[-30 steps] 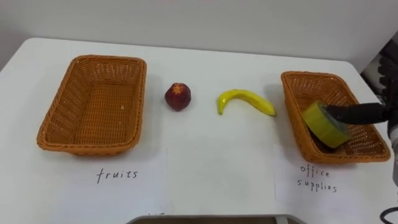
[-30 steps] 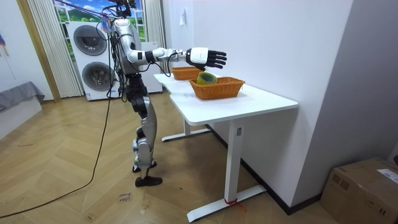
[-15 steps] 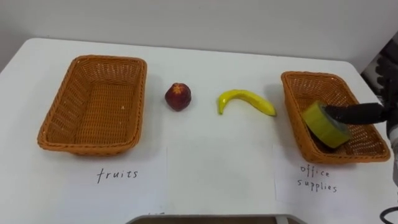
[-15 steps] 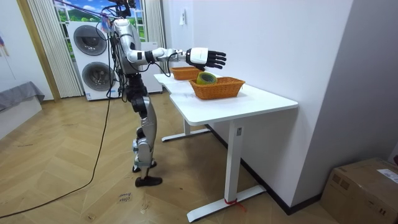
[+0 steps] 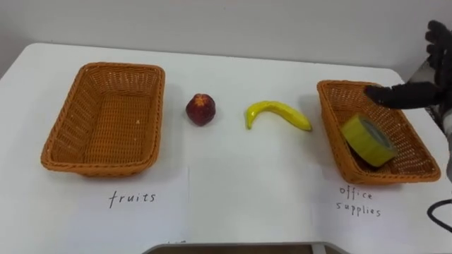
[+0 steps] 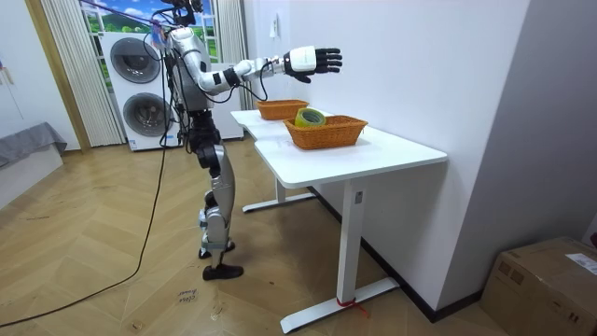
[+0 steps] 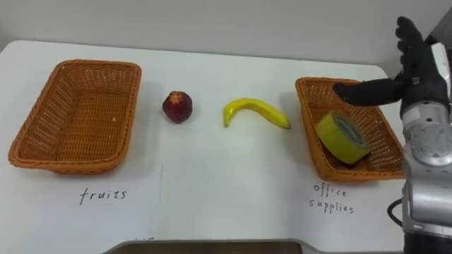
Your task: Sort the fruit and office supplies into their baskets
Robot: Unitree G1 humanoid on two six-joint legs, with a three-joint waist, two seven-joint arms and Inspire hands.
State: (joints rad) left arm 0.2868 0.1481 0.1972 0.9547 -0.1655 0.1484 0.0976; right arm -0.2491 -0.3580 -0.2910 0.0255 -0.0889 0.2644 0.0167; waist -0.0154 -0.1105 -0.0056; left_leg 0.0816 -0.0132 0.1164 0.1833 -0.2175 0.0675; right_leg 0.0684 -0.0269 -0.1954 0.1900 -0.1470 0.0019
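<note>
A yellow-green tape roll (image 5: 367,140) (image 7: 342,137) lies tilted inside the right wicker basket (image 5: 332,134) (image 7: 308,134), above a paper label reading office supplies (image 5: 358,201). My right hand (image 7: 412,77) (image 5: 417,88) hovers open above that basket's far side, thumb stretched left, holding nothing. In the room view the right hand (image 6: 312,61) is raised well over the table. A yellow banana (image 5: 277,113) and a dark red apple (image 5: 201,109) rest on the white table between the baskets. The left wicker basket (image 5: 67,134) is empty, with a fruits label (image 5: 133,198) in front.
The white table (image 5: 233,190) ends at a wall behind the baskets. In the room view the robot stands at the table's long side, with washing machines (image 6: 140,84) behind it. A dark edge (image 5: 240,248) shows at the bottom of the eye views.
My right hand has risen from beside the tape roll in the basket to well above it. The tape roll stays in the basket.
</note>
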